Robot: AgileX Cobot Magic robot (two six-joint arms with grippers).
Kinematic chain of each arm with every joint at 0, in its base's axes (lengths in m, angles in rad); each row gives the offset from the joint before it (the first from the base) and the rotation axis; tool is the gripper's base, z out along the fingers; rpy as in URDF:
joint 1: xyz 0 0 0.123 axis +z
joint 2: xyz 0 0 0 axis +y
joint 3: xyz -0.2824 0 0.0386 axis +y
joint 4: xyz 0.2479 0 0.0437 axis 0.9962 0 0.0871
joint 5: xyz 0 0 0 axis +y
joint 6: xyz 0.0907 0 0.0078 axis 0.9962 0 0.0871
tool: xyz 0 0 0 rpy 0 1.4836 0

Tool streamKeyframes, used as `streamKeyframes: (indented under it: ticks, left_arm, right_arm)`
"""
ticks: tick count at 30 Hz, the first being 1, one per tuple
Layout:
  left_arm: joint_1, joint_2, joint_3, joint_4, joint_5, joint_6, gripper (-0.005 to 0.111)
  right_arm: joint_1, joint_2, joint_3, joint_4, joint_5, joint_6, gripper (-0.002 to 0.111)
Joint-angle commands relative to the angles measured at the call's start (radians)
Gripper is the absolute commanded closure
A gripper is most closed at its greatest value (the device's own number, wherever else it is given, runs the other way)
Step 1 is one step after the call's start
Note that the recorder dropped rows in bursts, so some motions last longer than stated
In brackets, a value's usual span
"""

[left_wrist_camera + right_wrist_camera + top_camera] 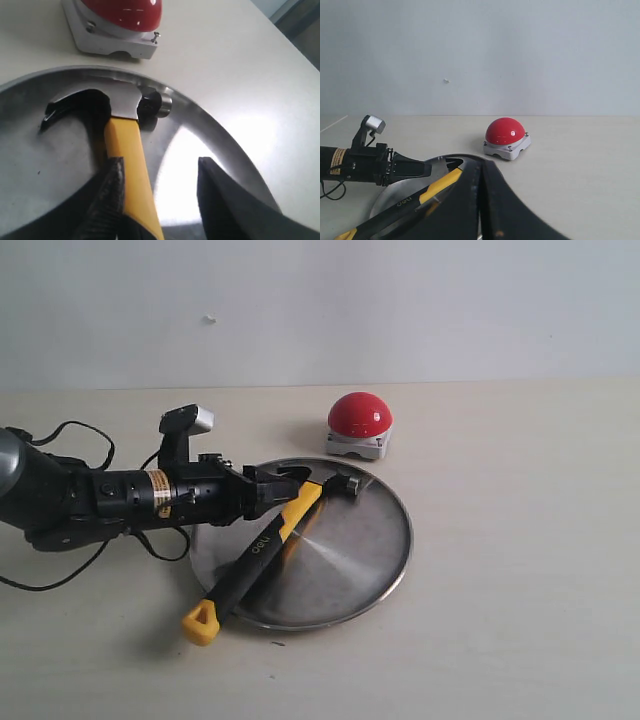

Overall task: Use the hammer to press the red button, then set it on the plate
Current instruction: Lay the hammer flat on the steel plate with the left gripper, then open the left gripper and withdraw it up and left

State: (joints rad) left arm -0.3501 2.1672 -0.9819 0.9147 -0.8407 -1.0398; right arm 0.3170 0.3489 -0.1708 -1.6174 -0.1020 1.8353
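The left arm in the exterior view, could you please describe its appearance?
The left arm is a black cylinder with a yellow-orange label, black cables and a grey rear joint. A silver-capped camera sits on top; its tool has dark ridged fingers.

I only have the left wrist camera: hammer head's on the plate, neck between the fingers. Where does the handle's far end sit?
Observer: The hammer lies slanted, and its yellow looped end sticks out past the rim of the plate, over the table.
Operator: And the other arm?
Observer: The right gripper is shut and holds nothing.
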Motion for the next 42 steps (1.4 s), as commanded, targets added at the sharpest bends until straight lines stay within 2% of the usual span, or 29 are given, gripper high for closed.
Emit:
streamKeyframes:
  ticks: [1,4,6,8,11,15,19,21,24,29,32,33,34,35,37,40,42]
  left_arm:
    - [0.012,-0.048,-0.006,-0.011,-0.034,0.013,0.061]
    - [0.014,-0.088,-0.006,-0.003,-0.021,0.033,0.062]
    - [0.014,-0.114,-0.006,0.017,-0.019,0.037,0.069]
    - [0.014,-0.140,-0.006,0.024,-0.001,0.037,0.081]
    - [0.014,-0.180,-0.006,0.033,0.034,0.035,0.107]
    - [0.014,-0.254,-0.006,0.041,0.171,0.035,0.107]
    - [0.014,-0.357,-0.006,0.041,0.463,0.055,0.107]
    - [0.014,-0.403,-0.006,0.039,0.549,0.086,0.107]
    - [0.014,-0.468,-0.001,0.032,0.596,0.092,0.107]
    - [0.014,-0.571,0.075,-0.024,0.571,0.105,0.107]
    - [0.031,-0.643,0.154,-0.121,0.454,0.150,0.107]
    - [0.041,-0.702,0.224,-0.187,0.343,0.204,0.107]
    - [0.041,-0.736,0.264,-0.237,0.301,0.239,0.107]
    - [0.041,-0.801,0.338,-0.375,0.263,0.345,0.107]
    - [0.041,-0.903,0.420,-0.561,0.260,0.520,0.107]
    - [0.072,-1.024,0.523,-0.695,0.263,0.616,0.107]
    - [0.075,-1.124,0.629,-0.843,0.246,0.752,0.107]
  right_arm:
    - [-0.003,-0.006,0.004,-0.003,-0.001,0.002,0.108]
    - [-0.003,-0.006,0.004,-0.003,-0.001,0.002,0.108]
    - [-0.003,-0.006,0.004,-0.003,-0.001,0.002,0.108]
    - [-0.003,-0.006,0.004,-0.003,-0.001,0.002,0.108]
    - [-0.003,-0.006,0.004,-0.003,-0.001,0.002,0.108]
    - [-0.003,-0.006,0.004,-0.003,-0.001,0.002,0.108]
    - [-0.003,-0.006,0.004,-0.003,-0.001,0.002,0.108]
    - [-0.003,-0.006,0.004,-0.003,-0.001,0.002,0.108]
    - [-0.003,-0.006,0.004,-0.003,-0.001,0.002,0.108]
    - [-0.003,-0.006,0.004,-0.003,-0.001,0.002,0.108]
    - [-0.003,-0.006,0.004,-0.003,-0.001,0.002,0.108]
    - [-0.003,-0.006,0.004,-0.003,-0.001,0.002,0.108]
    - [-0.003,-0.006,0.004,-0.003,-0.001,0.002,0.108]
    - [-0.003,-0.006,0.004,-0.003,-0.001,0.002,0.108]
    - [-0.003,-0.006,0.004,-0.003,-0.001,0.002,0.108]
    - [-0.003,-0.006,0.004,-0.003,-0.001,0.002,0.108]
    - [-0.003,-0.006,0.004,-0.003,-0.001,0.002,0.108]
